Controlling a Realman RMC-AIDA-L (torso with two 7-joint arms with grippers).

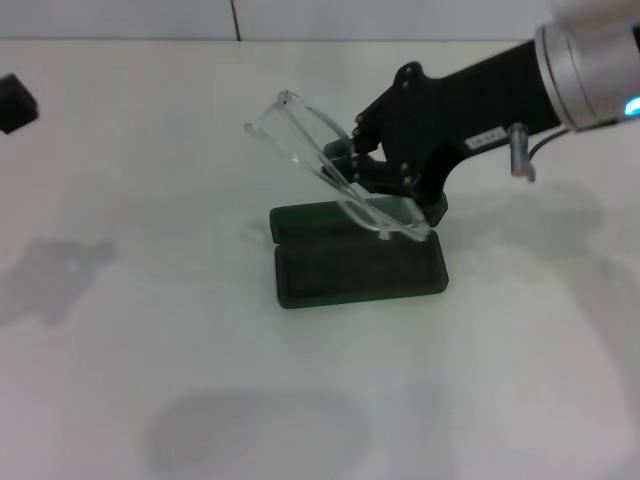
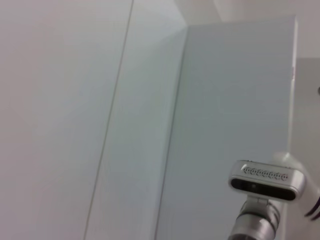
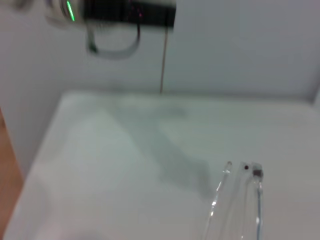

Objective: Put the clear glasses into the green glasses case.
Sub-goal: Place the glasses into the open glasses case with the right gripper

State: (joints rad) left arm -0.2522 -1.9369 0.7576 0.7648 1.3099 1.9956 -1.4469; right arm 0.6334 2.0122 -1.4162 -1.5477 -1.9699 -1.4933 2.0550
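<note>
The green glasses case (image 1: 360,272) lies open at the middle of the white table, its lid (image 1: 320,221) flat behind the base. Above it, the clear glasses (image 1: 300,135) hang tilted, one end high at the left and the other low over the case's back right part. My right gripper (image 1: 346,166) reaches in from the upper right and is shut on their middle. In the right wrist view, only the glasses' clear arms (image 3: 239,200) show over the table. A black part (image 1: 15,102) at the far left edge looks like my left gripper.
The white table (image 1: 200,380) stretches wide on all sides of the case, with a wall behind it. The left wrist view faces white wall panels and the robot's head camera (image 2: 265,182). A dark arm segment with a green light (image 3: 125,12) shows far off in the right wrist view.
</note>
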